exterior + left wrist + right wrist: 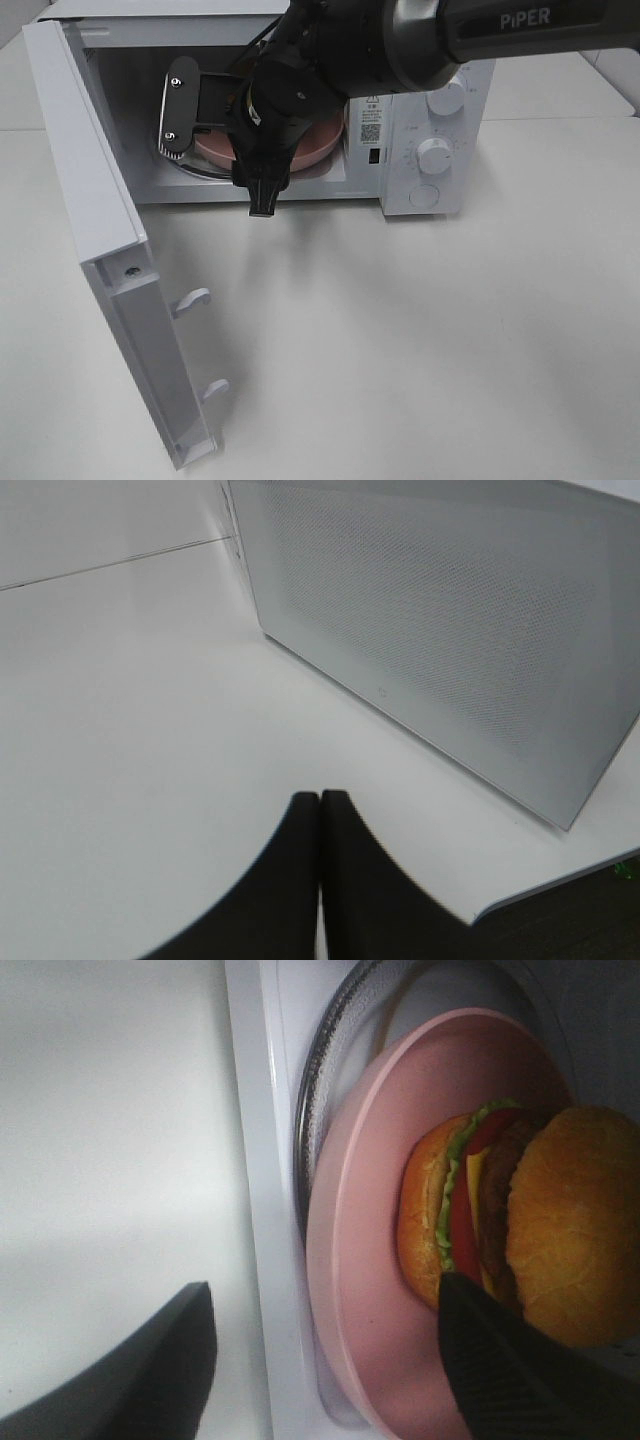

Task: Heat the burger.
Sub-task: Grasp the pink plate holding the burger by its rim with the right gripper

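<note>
Burger sits on the pink plate on the glass turntable inside the open microwave. Right gripper jaws spread wide, gripping nothing; one finger just beside the bun, other outside the cavity. Left gripper jaws pressed together, empty.

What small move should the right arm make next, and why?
Probably draw the right tool straight back out of the microwave. The burger already sits on the pink plate on the glass turntable inside, and the tool's fingers stand wide apart with one beside the bun, gripping nothing. The door hangs open, and it cannot swing shut while the arm is in the opening.
</note>
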Motion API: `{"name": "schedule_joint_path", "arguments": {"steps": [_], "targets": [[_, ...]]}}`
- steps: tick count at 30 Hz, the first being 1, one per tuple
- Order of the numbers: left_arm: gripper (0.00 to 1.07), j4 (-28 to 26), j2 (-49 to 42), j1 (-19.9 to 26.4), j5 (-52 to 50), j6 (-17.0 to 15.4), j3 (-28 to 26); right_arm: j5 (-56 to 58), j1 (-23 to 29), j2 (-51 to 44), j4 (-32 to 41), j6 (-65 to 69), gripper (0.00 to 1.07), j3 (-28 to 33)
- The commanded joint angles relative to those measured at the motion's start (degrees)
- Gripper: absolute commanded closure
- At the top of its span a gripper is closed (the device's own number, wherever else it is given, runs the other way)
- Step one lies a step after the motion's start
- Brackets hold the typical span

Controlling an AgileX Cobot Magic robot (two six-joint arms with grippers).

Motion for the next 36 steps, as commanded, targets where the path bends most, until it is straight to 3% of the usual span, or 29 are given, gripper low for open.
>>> {"name": "schedule_joint_path", "arguments": {"steps": [1, 36], "targets": [[1.06, -0.34, -1.15, 0.29, -0.86, -0.17, 0.17, -1.49, -0.06, -0.06, -1.55, 1.20, 0.45, -0.40], [1.06, -0.34, -1.15, 0.29, -0.86, -0.17, 0.17, -7.28, -3.09, 5.04, -3.55, 4.30, 0.45, -0.40]]}}
